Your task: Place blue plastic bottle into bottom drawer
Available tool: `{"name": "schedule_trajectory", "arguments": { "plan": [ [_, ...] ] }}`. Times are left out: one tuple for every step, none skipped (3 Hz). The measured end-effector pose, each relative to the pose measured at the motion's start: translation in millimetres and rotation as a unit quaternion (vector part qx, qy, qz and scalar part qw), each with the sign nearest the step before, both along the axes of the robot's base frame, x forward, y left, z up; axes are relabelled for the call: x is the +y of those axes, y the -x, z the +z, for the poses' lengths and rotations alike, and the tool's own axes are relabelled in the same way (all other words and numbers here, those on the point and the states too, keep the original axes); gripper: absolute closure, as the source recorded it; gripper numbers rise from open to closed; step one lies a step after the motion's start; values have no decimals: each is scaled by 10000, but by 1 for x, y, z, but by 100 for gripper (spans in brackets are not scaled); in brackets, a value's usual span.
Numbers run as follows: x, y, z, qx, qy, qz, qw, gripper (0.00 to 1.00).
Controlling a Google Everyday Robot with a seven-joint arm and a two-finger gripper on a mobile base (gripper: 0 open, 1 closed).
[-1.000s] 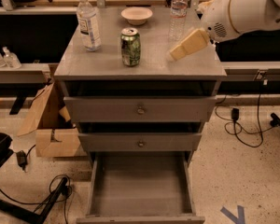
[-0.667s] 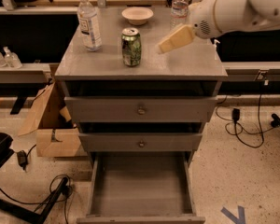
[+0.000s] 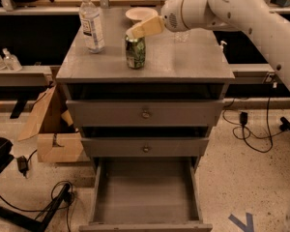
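The blue plastic bottle, clear with a white cap and a pale label, stands upright at the back left of the grey cabinet top. My gripper hovers just above and behind a green can at the middle of the top, about a hand's width right of the bottle and apart from it. My white arm reaches in from the upper right. The bottom drawer is pulled out and nothing lies in it.
A white bowl sits at the back of the top, behind the gripper. The base of a slimmer clear bottle shows under my arm. The two upper drawers are shut. A cardboard box and cables lie on the floor at the left.
My arm has swung left across the cabinet top, carrying the gripper from the right side to above the green can. The bottle, can and drawers have not moved.
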State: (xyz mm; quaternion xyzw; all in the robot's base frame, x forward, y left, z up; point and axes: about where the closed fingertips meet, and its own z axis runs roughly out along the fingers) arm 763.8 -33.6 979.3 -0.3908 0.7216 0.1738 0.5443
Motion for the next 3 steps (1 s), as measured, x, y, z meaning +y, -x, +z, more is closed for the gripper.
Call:
{"name": "schedule_trajectory", "arguments": {
  "plan": [
    [36, -8, 9, -184, -242, -6, 9995, 0],
    [69, -22, 11, -345, -406, 96, 9985, 0],
    [117, -59, 15, -594, -330, 43, 9977, 0]
  ]
}}
